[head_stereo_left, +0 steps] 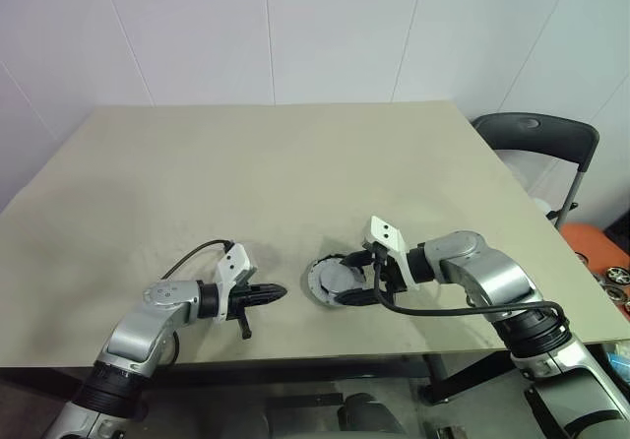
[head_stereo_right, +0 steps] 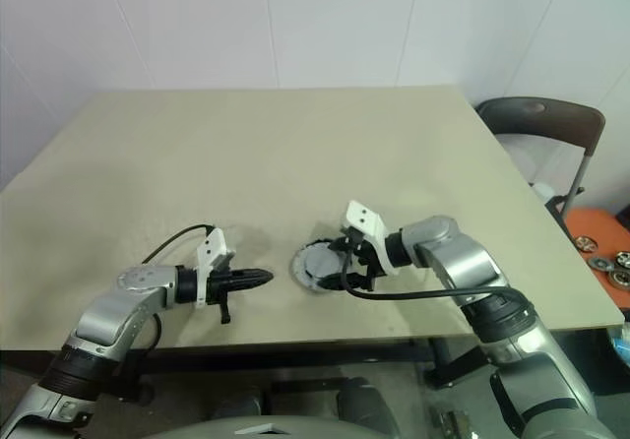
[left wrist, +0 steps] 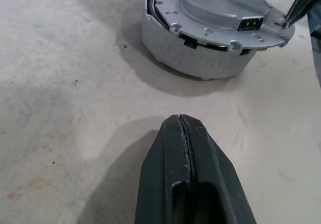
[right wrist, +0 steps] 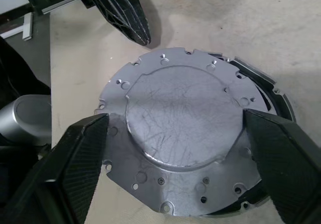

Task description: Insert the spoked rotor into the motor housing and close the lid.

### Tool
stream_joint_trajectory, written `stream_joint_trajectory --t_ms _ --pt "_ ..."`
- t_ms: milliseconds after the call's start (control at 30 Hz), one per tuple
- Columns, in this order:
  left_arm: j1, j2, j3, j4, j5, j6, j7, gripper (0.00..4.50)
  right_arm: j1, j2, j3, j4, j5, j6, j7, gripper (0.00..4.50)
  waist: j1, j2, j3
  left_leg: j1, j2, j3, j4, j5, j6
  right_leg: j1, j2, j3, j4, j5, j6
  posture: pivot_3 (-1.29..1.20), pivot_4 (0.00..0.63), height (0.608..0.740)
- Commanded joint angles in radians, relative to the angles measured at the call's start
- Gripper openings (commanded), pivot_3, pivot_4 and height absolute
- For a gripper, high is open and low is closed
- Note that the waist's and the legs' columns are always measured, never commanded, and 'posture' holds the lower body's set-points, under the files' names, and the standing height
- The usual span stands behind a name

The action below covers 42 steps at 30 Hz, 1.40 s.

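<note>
The lid (right wrist: 180,128), a flat grey disc with screw holes and a raised round centre, lies on top of the motor housing (left wrist: 200,61) near the table's front edge. A dark strip of the housing rim (right wrist: 271,91) shows past one side of the lid. The spoked rotor is hidden. My right gripper (head_stereo_left: 366,283) stands open, one finger (right wrist: 75,169) on each side of the lid and nothing clamped. My left gripper (head_stereo_left: 274,291) is shut and empty, its tip (left wrist: 183,126) pointing at the housing from a short way off on the left.
The beige table (head_stereo_left: 295,163) stretches bare behind the arms. A dark chair (head_stereo_left: 536,139) stands at its right side. On the floor to the right is an orange tray with metal parts (head_stereo_left: 610,272). The front edge runs just below both grippers.
</note>
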Motion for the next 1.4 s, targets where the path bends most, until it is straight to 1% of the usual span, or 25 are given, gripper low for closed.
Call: stream_joint_trajectory --t_ms 33,233,333,433,500,533,833,900,1000,1067,1400 --pt "-0.012 0.002 0.015 -0.006 0.004 -0.023 -0.001 0.0 0.0 0.027 -0.006 -0.005 0.008 0.023 -0.038 4.47 0.0 0.0 0.0 0.0 0.0 0.0 0.0 0.0 0.0 0.0 0.0 0.0 0.0 0.0 0.0 0.0 0.0 0.74" --pt "-0.014 -0.001 0.017 -0.001 0.008 -0.024 -0.001 0.0 0.01 0.069 0.002 -0.026 0.006 0.047 -0.104 4.47 -0.001 0.0 0.0 0.0 0.0 0.0 -0.001 0.0 0.0 -0.001 0.0 0.0 0.0 0.0 0.0 0.0 0.0 0.74" --pt "-0.019 -0.002 0.018 0.012 0.014 -0.034 0.002 0.0 0.024 0.066 0.008 -0.041 0.006 0.059 -0.119 4.47 0.0 0.0 0.0 0.0 0.0 0.0 -0.001 0.0 0.0 -0.001 0.0 0.0 0.0 0.0 0.0 0.0 0.0 0.74" --pt "-0.026 0.0 0.02 0.026 0.018 -0.043 0.001 0.0 0.037 0.032 0.033 -0.041 -0.022 0.047 -0.116 3.89 0.0 0.0 0.0 0.0 0.0 0.0 -0.001 0.0 0.0 -0.001 0.0 0.0 0.0 0.0 0.0 0.0 0.0 0.74" --pt "-0.031 0.0 0.019 0.034 0.022 -0.048 0.0 0.0 0.039 0.015 0.039 -0.036 -0.027 0.038 -0.109 3.27 0.002 0.0 0.0 0.0 0.0 0.0 -0.001 0.0 0.0 -0.001 0.0 0.0 0.0 0.0 0.0 0.0 0.0 0.74" --pt "-0.034 -0.001 0.018 0.037 0.023 -0.05 0.0 0.0 0.035 0.011 0.041 -0.03 -0.031 0.033 -0.109 3.24 0.002 0.0 0.0 0.0 0.0 0.0 0.0 0.0 0.0 -0.002 0.0 0.0 0.0 0.0 0.0 0.0 0.0 0.74" --pt "-0.044 -0.008 0.014 0.046 0.028 -0.057 -0.001 0.0 0.021 0.019 0.047 0.003 -0.039 0.005 -0.123 3.24 0.001 0.0 0.0 0.0 0.0 0.0 0.0 0.0 0.0 -0.002 0.0 0.0 -0.002 0.0 0.0 0.0 0.0 0.74" --pt "-0.047 -0.009 0.013 0.049 0.03 -0.059 -0.002 0.0 0.011 0.038 0.019 -0.001 -0.011 0.003 -0.123 3.24 0.001 0.0 0.0 0.0 0.0 0.0 0.0 0.0 0.0 -0.002 0.0 0.0 -0.002 0.0 0.0 0.0 0.0 0.74" --pt "-0.048 -0.011 0.002 0.052 0.037 -0.06 -0.006 0.0 -0.033 0.096 -0.081 0.017 0.063 0.02 -0.145 3.24 0.0 0.0 0.0 0.0 0.0 0.0 0.0 0.0 0.0 -0.001 0.0 0.0 -0.001 0.0 0.0 0.0 0.0 0.74" --pt "-0.047 -0.013 -0.002 0.052 0.039 -0.06 -0.007 0.0 -0.054 0.111 -0.112 0.037 0.074 0.021 -0.155 3.24 -0.004 0.0 0.0 0.0 0.0 0.0 0.0 0.0 0.0 -0.001 0.0 0.0 0.0 0.0 0.0 0.0 0.0 0.74" --pt "-0.038 -0.019 -0.003 0.048 0.042 -0.056 -0.007 0.0 -0.047 0.082 -0.062 0.063 0.022 0.005 -0.143 3.24 -0.002 0.0 0.0 -0.002 0.0 0.0 -0.002 0.0 0.0 -0.003 0.0 0.0 0.0 0.0 0.001 0.0 0.0 0.74"
